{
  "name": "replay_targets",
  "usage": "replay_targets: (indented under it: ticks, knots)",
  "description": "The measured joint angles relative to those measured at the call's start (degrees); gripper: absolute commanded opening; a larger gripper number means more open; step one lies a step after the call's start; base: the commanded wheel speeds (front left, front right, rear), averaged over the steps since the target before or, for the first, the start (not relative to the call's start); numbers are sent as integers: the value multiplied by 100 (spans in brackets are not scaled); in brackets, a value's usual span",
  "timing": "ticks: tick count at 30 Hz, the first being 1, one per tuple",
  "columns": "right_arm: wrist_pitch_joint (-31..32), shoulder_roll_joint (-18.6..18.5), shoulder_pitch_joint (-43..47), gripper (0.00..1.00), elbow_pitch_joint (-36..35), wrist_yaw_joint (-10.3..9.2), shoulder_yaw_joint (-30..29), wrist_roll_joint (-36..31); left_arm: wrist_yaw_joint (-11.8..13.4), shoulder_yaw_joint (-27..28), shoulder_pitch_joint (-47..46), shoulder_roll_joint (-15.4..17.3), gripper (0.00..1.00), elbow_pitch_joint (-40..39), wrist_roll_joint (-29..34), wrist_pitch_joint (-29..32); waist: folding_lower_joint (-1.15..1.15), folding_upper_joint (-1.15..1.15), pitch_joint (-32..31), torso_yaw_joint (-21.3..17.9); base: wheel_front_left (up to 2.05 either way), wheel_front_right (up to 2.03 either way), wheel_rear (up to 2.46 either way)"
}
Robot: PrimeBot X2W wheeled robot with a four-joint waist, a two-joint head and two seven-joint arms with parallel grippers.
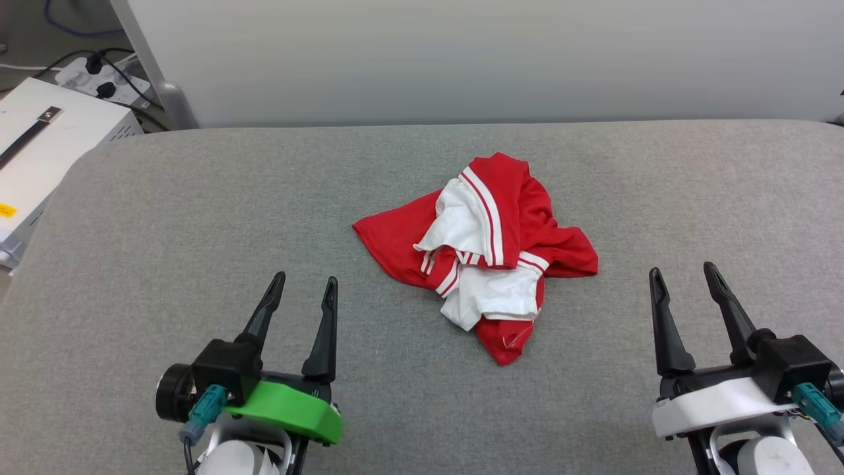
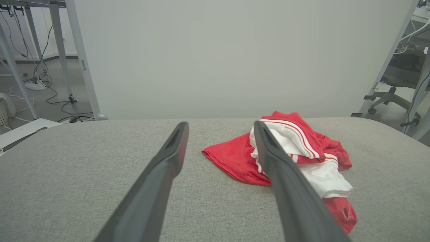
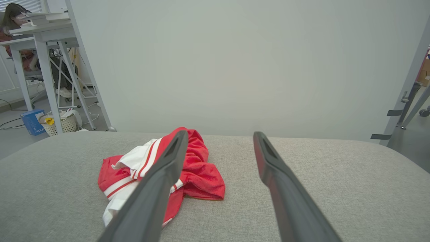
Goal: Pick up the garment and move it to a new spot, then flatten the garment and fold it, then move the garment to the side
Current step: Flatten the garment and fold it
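The garment (image 1: 484, 247) lies crumpled in a heap near the middle of the grey padded table (image 1: 198, 218), red cloth with white sleeves and striped trim showing; its print is hidden in the folds. My left gripper (image 1: 306, 282) hovers open at the lower left, well short of the heap. My right gripper (image 1: 682, 270) stands open at the lower right, also apart from it. In the left wrist view the garment (image 2: 302, 151) sits ahead and right of the gripper (image 2: 220, 125). In the right wrist view the garment (image 3: 198, 168) sits ahead and left of the gripper (image 3: 220, 134).
A pale partition wall (image 1: 461, 59) runs along the table's far edge. A white box (image 1: 46, 145) and a power strip (image 1: 99, 76) with cables sit off the table's far left. A person (image 3: 15, 27) sits at a desk far left in the right wrist view.
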Motion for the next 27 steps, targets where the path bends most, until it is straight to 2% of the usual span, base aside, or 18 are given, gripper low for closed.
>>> replay_targets:
  ticks: [8,11,14,20,23,27]
  knots:
    - [0,0,-7,100,-9,0,56,-1,-68,-153,-273,3,100,296,8,24,0,0,174,-109,0,0,0]
    - [0,0,-32,100,-11,0,64,-1,-73,-307,-753,20,100,447,-18,401,0,0,283,-148,0,0,0]
    - [0,-1,-101,100,-14,0,100,-1,-85,-416,-1339,2,100,584,-159,1200,0,0,420,-190,0,0,0]
    - [0,0,-260,100,-10,0,226,-1,-102,-879,-2421,-7,100,956,-543,3483,0,0,747,-320,0,0,0]
    - [0,-1,-340,100,-11,0,277,16,-104,-892,-2881,-23,100,1084,-732,4145,0,0,906,-416,0,0,0]
    - [0,0,-414,100,-9,0,347,73,-89,-935,-3346,-23,100,1340,-772,4657,1,0,1128,-565,0,0,0]
